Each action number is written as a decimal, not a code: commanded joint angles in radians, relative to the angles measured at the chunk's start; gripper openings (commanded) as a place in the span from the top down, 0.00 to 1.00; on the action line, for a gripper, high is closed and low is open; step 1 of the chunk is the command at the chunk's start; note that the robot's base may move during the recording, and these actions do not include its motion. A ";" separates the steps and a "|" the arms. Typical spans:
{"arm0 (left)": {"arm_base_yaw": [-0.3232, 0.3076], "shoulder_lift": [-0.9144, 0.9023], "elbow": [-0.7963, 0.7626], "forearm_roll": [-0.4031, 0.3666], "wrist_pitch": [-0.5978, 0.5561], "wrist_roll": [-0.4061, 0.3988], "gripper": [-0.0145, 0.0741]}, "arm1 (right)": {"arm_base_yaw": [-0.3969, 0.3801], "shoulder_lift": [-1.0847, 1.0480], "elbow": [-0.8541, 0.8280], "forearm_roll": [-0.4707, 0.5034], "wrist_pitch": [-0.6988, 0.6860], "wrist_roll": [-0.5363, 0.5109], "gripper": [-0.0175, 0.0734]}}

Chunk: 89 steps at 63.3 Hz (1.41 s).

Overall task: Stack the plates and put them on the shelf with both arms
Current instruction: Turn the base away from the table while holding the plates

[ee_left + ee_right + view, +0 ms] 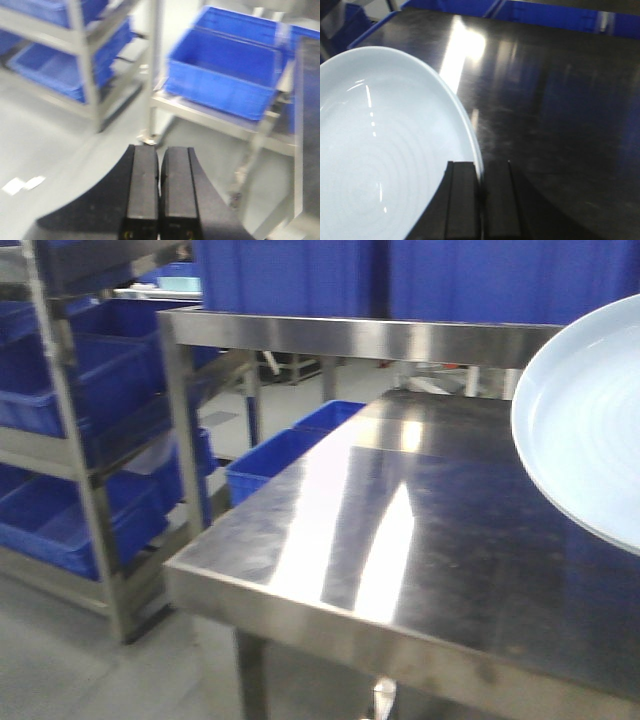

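Note:
A pale bluish-white plate (pixel 585 430) shows at the right edge of the front view, held tilted above the steel table (pixel 420 540). In the right wrist view my right gripper (pixel 481 172) is shut on the rim of this plate (pixel 380 145), one finger over the inside and one outside. I cannot tell whether a second plate lies under it. My left gripper (pixel 159 155) is shut and empty, hanging off the table's left side above the grey floor. Neither arm shows in the front view.
A raised steel shelf (pixel 360 335) runs along the table's back. Blue bins (pixel 285 460) sit below to the left, and they also show in the left wrist view (pixel 225 70). A steel rack with blue bins (pixel 70 440) stands at the left.

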 commanded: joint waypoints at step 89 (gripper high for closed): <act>-0.001 0.003 -0.029 -0.006 -0.078 -0.008 0.74 | -0.007 -0.005 -0.029 0.001 -0.105 -0.003 0.75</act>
